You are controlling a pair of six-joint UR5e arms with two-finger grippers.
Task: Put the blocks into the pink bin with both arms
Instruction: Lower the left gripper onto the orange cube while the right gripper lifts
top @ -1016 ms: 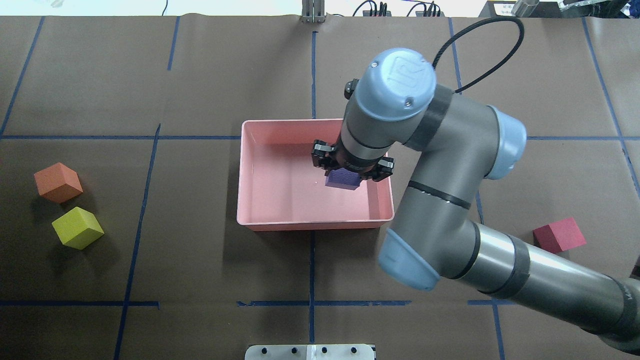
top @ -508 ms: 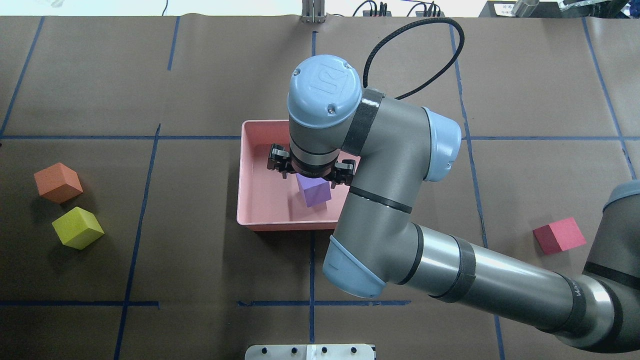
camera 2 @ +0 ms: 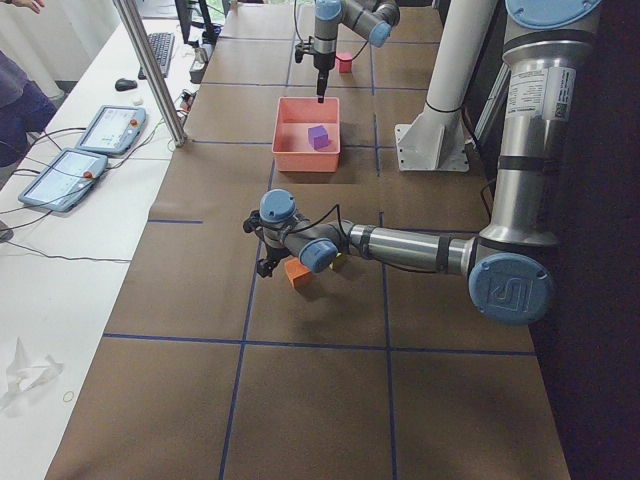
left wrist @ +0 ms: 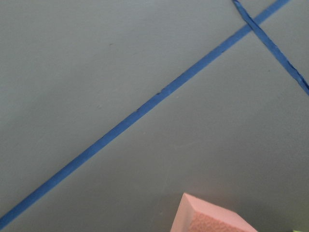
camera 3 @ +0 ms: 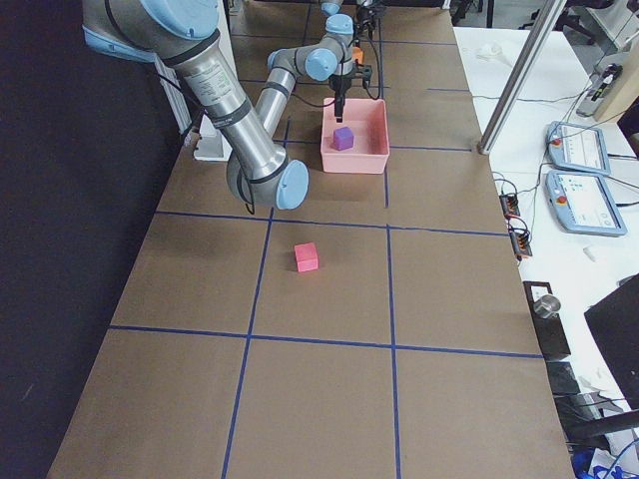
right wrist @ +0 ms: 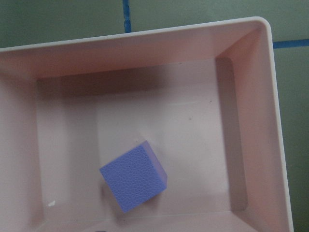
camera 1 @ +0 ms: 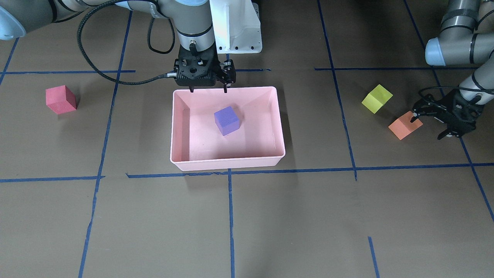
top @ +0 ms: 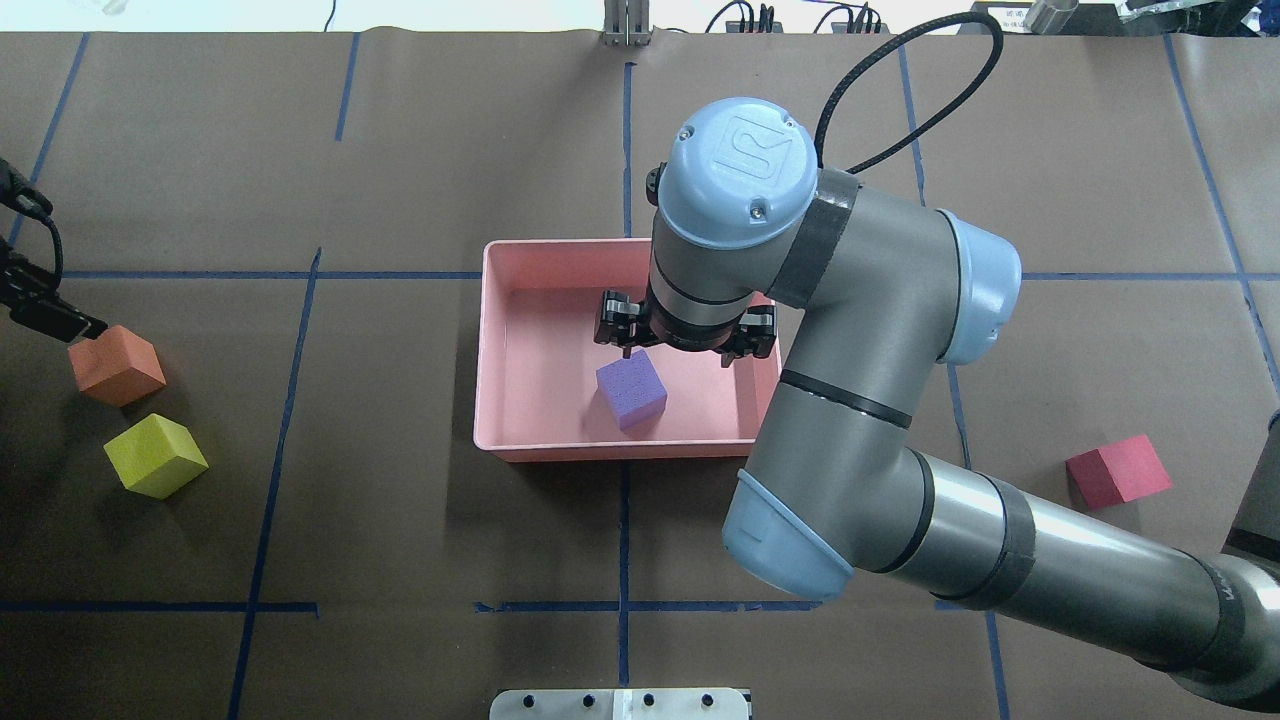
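Note:
The pink bin point(camera 1: 227, 164) point(top: 481, 350) stands at the table's middle. A purple block point(camera 1: 227, 120) point(top: 631, 390) point(right wrist: 133, 177) lies loose on its floor. My right gripper point(camera 1: 208, 90) point(top: 685, 348) hangs open and empty over the bin, above and just beside the block. The orange block point(camera 1: 404, 125) point(top: 116, 364) and yellow-green block point(camera 1: 376, 98) point(top: 155, 456) sit on the table on my left. My left gripper point(camera 1: 429, 125) is open, above and beside the orange block. The red block point(camera 1: 60, 99) point(top: 1117, 470) sits alone on my right.
The white pedestal base point(camera 1: 235, 27) stands behind the bin. A metal plate point(top: 620, 703) is at the near table edge. Blue tape lines cross the brown table cover. A post point(camera 2: 150, 70) and operator tablets point(camera 2: 110, 128) stand beyond the far edge.
The right gripper held the purple block over the bin, swung left, and let it go; the block now lies on the bin floor. The left gripper came in beside the orange block.

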